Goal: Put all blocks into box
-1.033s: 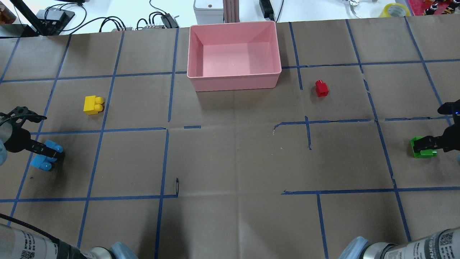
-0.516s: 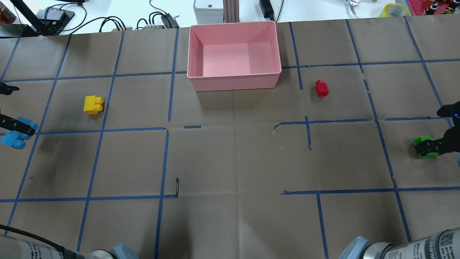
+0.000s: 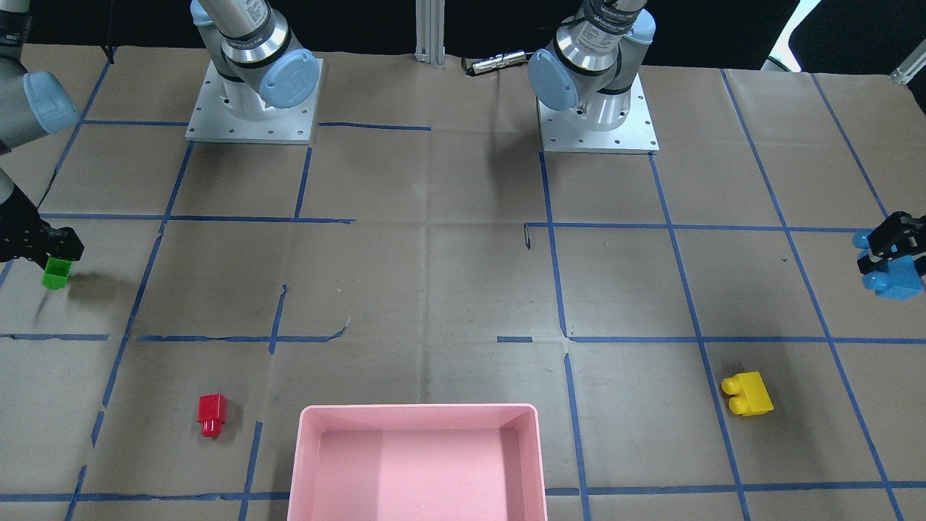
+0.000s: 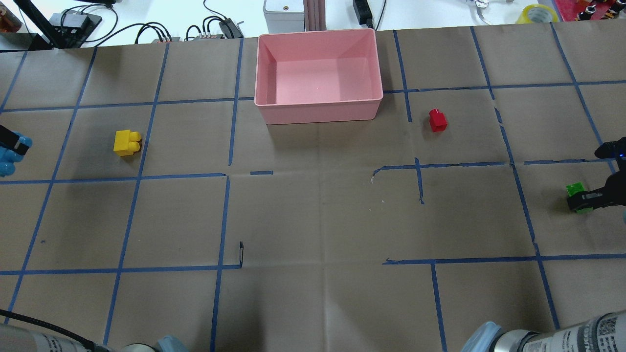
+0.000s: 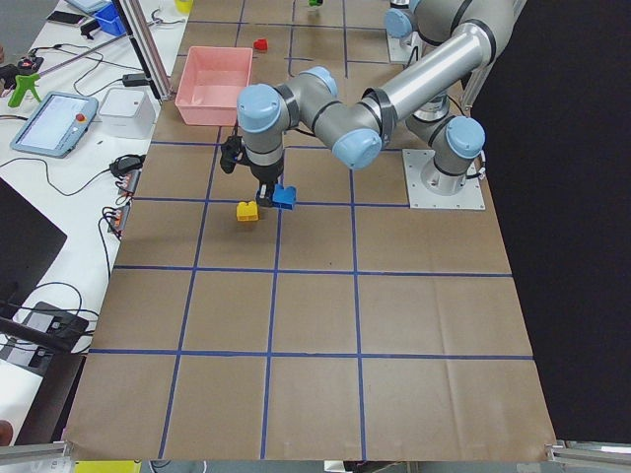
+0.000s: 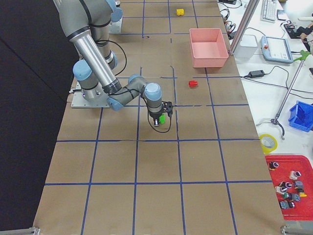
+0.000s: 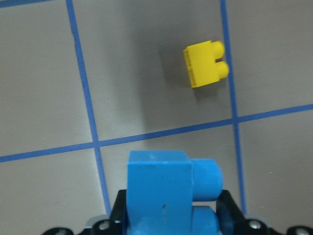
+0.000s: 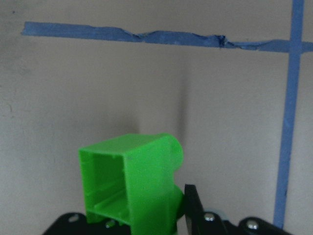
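Note:
My left gripper (image 4: 11,143) is shut on the light blue block (image 4: 6,159) and holds it above the table at the overhead view's left edge; the block shows at the bottom middle of the left wrist view (image 7: 159,191). The yellow block (image 4: 127,143) lies on the table a little ahead of it (image 7: 205,63). My right gripper (image 4: 591,198) is shut on the green block (image 4: 576,189), tilted and held just above the table (image 8: 129,181). The red block (image 4: 437,120) lies right of the pink box (image 4: 318,101), which stands empty at the table's far middle.
Brown paper with blue tape lines covers the table. Cables, a grey unit (image 4: 282,14) and a yellow tape roll (image 4: 537,13) lie beyond the far edge behind the box. Both arm bases (image 3: 253,108) stand at the robot's side.
My left gripper has carried the light blue block up off the table and toward the overhead view's left edge. My right gripper has raised and tilted the green block slightly.

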{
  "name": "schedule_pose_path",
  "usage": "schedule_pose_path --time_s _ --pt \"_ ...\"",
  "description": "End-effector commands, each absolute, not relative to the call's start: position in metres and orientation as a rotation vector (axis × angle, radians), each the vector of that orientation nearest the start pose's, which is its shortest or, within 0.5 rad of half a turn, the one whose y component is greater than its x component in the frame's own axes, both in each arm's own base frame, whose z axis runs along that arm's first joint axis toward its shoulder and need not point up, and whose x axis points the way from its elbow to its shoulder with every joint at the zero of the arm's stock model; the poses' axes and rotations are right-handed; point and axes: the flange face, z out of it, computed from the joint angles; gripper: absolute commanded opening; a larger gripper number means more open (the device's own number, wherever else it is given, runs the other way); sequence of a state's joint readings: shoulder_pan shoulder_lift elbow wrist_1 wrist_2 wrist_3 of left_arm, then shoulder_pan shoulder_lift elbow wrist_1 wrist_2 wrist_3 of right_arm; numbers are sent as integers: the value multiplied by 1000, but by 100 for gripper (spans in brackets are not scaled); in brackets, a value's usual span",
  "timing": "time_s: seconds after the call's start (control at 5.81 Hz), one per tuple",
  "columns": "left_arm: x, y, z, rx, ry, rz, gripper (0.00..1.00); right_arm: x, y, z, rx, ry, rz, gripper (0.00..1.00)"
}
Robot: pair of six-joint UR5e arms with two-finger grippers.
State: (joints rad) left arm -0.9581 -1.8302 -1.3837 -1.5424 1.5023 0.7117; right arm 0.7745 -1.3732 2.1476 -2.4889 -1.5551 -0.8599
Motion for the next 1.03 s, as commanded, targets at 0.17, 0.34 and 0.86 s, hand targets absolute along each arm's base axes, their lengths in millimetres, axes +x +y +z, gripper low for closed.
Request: schedule_pose_path --time_s 0.17,0.34,0.86 --pt "79 -622 467 -107 3226 -4 19 -211 -462 315 -265 3289 -174 7" --pt "16 -642 473 -161 3210 -58 19 -165 -488 348 -347 3252 -157 7" --pt "-98 -692 469 -171 3185 -96 19 39 -556 392 -575 2739 -407 8"
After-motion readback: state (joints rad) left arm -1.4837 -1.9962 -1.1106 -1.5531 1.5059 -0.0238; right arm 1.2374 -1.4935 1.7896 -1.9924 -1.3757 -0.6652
